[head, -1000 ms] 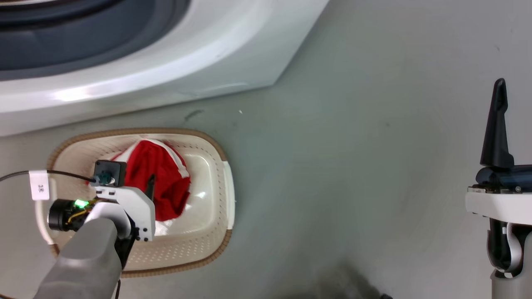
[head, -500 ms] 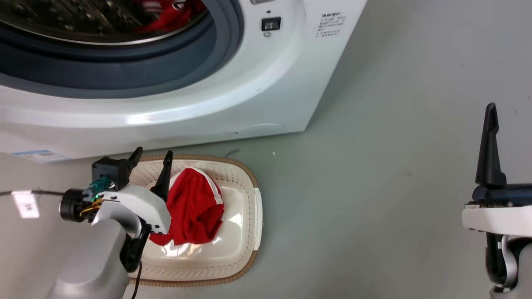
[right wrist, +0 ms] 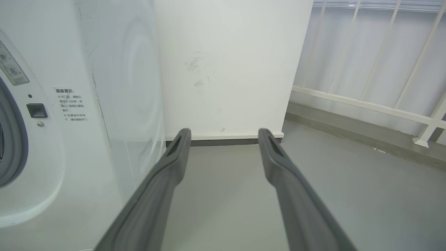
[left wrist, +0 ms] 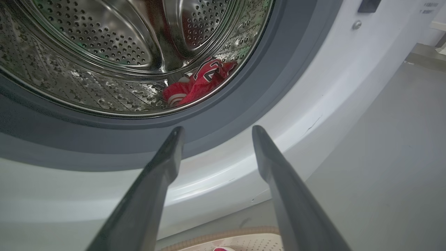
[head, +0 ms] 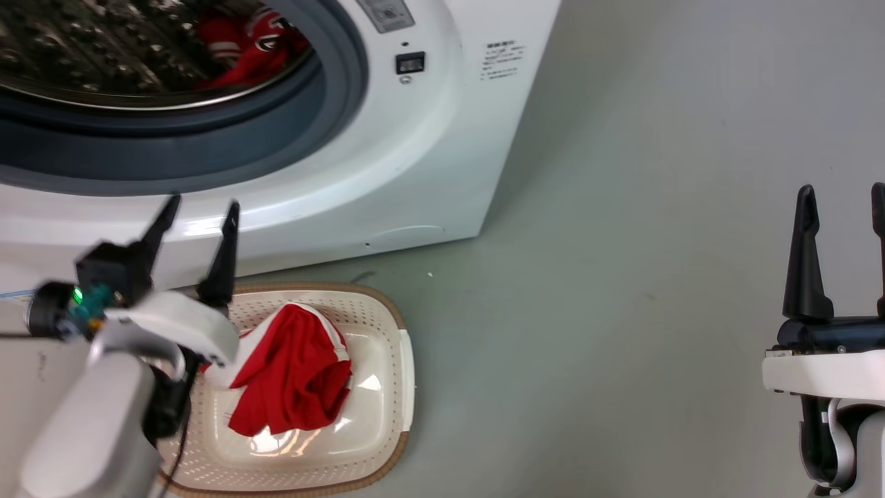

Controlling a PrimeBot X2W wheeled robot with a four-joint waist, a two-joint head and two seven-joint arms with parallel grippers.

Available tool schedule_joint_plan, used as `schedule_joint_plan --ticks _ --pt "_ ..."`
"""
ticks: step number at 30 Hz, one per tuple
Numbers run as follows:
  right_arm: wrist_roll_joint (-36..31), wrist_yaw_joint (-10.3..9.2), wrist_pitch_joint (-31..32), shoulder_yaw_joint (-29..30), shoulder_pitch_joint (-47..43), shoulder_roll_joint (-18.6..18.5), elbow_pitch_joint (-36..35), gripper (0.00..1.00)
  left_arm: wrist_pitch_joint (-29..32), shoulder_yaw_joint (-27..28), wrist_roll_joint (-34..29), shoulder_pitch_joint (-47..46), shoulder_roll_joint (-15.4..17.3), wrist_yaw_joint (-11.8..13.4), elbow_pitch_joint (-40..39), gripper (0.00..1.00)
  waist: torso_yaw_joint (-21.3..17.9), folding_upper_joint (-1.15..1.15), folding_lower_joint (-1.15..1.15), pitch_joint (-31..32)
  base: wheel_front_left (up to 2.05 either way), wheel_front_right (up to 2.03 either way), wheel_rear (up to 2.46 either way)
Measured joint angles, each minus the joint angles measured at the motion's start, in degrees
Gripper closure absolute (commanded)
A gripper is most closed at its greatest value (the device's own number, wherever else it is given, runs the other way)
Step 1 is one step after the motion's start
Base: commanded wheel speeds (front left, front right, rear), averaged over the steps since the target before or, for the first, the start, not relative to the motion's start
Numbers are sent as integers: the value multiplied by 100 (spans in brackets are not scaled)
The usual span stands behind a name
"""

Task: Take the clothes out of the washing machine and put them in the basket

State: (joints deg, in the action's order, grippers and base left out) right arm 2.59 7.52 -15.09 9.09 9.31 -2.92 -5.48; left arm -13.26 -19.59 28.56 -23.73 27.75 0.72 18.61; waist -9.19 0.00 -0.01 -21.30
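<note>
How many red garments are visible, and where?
2: one red garment lies in the basket; one red bundle lies inside the washing machine drum, and it may hold more than one piece.

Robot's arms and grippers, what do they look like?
Each gripper has two long, tapering dark fingers. The left gripper sits on a white wrist shell with a small green light and a thin black cable, on a pale grey forearm. The right gripper rises from a dark bar on a white bracket.
</note>
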Motion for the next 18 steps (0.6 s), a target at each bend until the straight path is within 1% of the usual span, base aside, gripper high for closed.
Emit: schedule_joint_plan --ticks 6,10,14,18 --pt "182 0 0 -44 7 1 1 0 677 196 109 -550 416 18 -417 0 -255 0 0 -277 0 0 0" --pt "311 0 0 -83 41 -1 -8 0 1311 367 332 -1197 686 -82 -537 0 -435 0 0 -549 0 0 0" --pt "458 0 0 -170 147 -1 -36 0 2107 413 379 -2050 1085 -237 -403 0 -617 0 1 -884 0 0 0" --pt "586 0 0 -288 203 -2 -43 0 3144 466 677 -2944 1243 -355 -104 0 -809 0 1 -1249 0 0 0"
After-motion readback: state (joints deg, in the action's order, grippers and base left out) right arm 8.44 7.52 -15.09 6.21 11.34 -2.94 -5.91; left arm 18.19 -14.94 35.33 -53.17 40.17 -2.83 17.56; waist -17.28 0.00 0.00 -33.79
